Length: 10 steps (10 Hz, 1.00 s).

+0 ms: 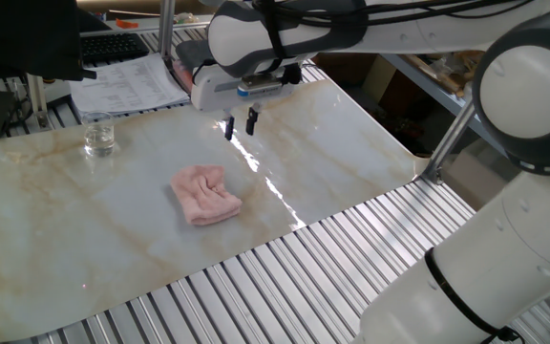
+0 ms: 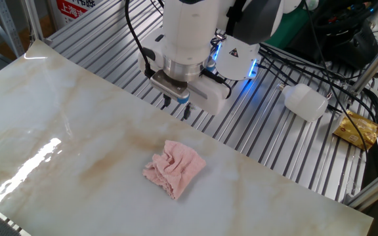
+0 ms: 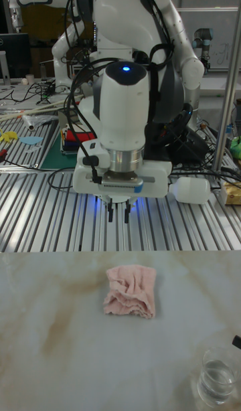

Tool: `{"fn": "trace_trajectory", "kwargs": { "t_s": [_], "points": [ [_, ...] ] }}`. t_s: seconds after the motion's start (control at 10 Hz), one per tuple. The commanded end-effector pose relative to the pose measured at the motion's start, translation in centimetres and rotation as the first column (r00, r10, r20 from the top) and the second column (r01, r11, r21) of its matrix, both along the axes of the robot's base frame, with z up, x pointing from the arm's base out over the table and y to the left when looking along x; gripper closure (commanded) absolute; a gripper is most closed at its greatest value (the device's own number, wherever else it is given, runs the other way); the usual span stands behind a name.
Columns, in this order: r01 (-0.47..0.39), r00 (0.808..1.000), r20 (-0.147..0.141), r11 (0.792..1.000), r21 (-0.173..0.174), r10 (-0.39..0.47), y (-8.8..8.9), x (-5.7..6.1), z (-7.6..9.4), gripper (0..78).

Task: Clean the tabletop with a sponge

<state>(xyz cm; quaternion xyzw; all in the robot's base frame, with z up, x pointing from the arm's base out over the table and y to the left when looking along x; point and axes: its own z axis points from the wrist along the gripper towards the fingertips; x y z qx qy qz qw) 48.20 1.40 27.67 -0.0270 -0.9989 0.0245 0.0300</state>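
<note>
The pink crumpled sponge (image 1: pixel 205 194) (image 2: pixel 174 168) (image 3: pixel 131 290) lies on the marble-look tabletop (image 1: pixel 65 229) (image 2: pixel 58 124) (image 3: pixel 47 344), with nothing touching it. My gripper (image 1: pixel 240 127) (image 2: pixel 178 107) (image 3: pixel 118 233) hangs in the air above the tabletop's edge, behind the sponge and well clear of it. Its fingers point down with a narrow gap between them, and nothing is held in that gap.
A clear glass (image 1: pixel 98 136) (image 3: pixel 216 377) stands on the tabletop near one corner. A white plastic bottle (image 2: pixel 305 101) (image 3: pixel 194 190) lies on the ribbed metal slats (image 2: pixel 254 137) beside the robot base. Papers (image 1: pixel 127 81) and a keyboard sit beyond the sheet.
</note>
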Motion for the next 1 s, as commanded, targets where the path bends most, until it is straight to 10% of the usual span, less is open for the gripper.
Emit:
{"fn": "trace_trajectory", "kwargs": {
  "t_s": [0.1, 1.0],
  "points": [
    [-0.017, 1.0, -0.013, 1.0, 0.001, 0.017, -0.18, 0.39, 0.12, 76.4],
    [-0.06, 0.998, -0.024, 0.998, 0.031, 0.06, -0.37, 0.08, 0.33, 76.4]
  ]
}}
